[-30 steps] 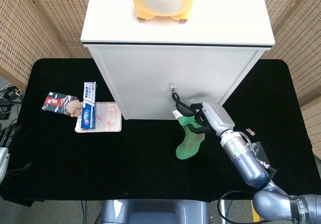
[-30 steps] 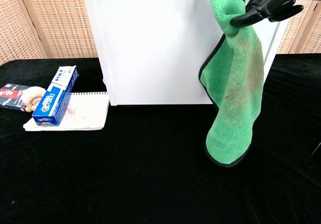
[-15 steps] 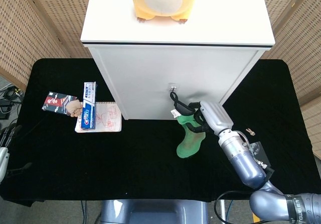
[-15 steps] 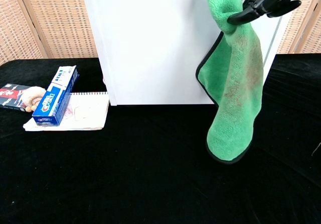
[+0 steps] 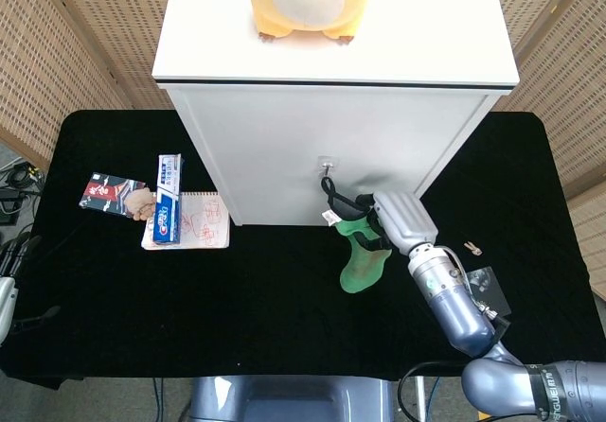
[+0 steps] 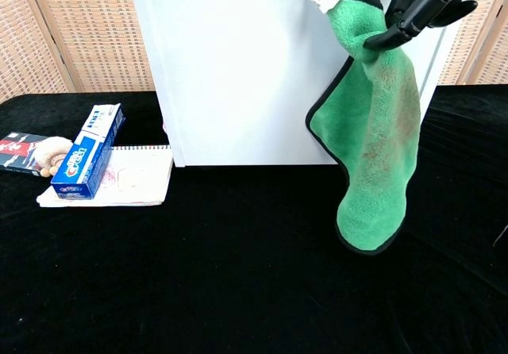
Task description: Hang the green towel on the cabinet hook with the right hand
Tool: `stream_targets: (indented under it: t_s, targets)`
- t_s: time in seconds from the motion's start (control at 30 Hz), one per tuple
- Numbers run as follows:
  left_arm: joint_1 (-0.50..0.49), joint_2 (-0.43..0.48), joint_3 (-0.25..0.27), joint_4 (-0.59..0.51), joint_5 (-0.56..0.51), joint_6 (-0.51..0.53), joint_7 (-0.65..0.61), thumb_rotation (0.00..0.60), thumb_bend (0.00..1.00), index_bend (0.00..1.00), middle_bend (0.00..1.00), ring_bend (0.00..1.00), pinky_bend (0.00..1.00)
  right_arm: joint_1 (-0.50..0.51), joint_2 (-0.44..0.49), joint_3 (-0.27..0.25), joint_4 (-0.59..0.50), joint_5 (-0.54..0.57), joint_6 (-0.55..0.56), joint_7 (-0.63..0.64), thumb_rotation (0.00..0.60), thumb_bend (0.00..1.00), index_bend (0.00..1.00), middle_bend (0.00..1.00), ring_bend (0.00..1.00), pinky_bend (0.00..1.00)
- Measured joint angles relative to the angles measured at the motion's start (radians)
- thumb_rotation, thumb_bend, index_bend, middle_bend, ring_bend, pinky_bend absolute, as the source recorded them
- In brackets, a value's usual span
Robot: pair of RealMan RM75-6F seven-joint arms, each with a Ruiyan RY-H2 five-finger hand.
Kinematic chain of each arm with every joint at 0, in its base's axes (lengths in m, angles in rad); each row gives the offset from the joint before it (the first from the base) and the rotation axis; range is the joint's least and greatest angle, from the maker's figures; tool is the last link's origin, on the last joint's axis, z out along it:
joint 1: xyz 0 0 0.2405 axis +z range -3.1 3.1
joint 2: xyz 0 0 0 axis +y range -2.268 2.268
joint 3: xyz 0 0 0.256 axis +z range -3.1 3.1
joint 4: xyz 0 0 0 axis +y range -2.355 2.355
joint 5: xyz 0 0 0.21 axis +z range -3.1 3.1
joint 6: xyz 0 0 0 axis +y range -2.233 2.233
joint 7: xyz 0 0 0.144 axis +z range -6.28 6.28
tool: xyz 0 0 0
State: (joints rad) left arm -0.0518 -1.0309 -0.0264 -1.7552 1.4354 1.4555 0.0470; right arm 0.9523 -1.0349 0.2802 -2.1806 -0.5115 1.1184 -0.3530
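Item: green towel (image 6: 373, 140), black-edged, hanging in front of the white cabinet (image 5: 331, 148), its lower end clear of the black table (image 5: 284, 308). Held near its top in my right hand (image 5: 383, 223), fingers (image 6: 401, 25) clamped on the cloth. Black loop (image 5: 329, 193) reaches up toward the cabinet hook (image 5: 328, 167); whether it is on the hook, I cannot tell. Left hand (image 5: 11, 261): at table's edge, open and empty. Also: toothpaste box (image 6: 83, 154) on notepad (image 6: 119, 178).
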Motion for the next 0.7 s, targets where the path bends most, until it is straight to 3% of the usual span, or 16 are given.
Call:
stream_targets:
  t_s: [0.07,0.13,0.23,0.33,0.7]
  targets:
    - [0.0,0.0,0.0,0.0,-0.001,0.0,-0.001,0.6,0.0,0.0,0.0,0.0,0.0,0.004,-0.008,-0.002,0.0,0.005,0.012,-0.011,0.6,0.55,0.83,1.0,1.0,1.0]
    - [0.0,0.001,0.0,0.0,-0.001,0.0,-0.002,0.6,0.0,0.0,0.0,0.0,0.0,0.004,-0.016,-0.001,0.0,0.006,0.023,-0.012,0.6,0.36,0.63,1.0,1.0,1.0]
    - [-0.001,0.001,-0.001,0.0,-0.001,-0.001,-0.002,0.6,0.0,0.0,0.0,0.0,0.0,-0.002,-0.022,0.004,0.0,0.0,0.03,-0.002,0.6,0.18,0.5,1.0,1.0,1.0]
    - [-0.001,0.001,0.0,0.0,-0.001,-0.003,-0.002,0.6,0.0,0.0,0.0,0.0,0.0,-0.011,-0.018,0.011,-0.004,-0.009,0.026,0.014,0.6,0.14,0.48,1.0,1.0,1.0]
    - [0.0,0.004,0.001,-0.001,0.003,0.0,-0.009,0.6,0.0,0.0,0.0,0.0,0.0,-0.062,0.034,0.01,-0.032,-0.084,0.011,0.057,0.6,0.13,0.52,1.0,1.0,1.0]
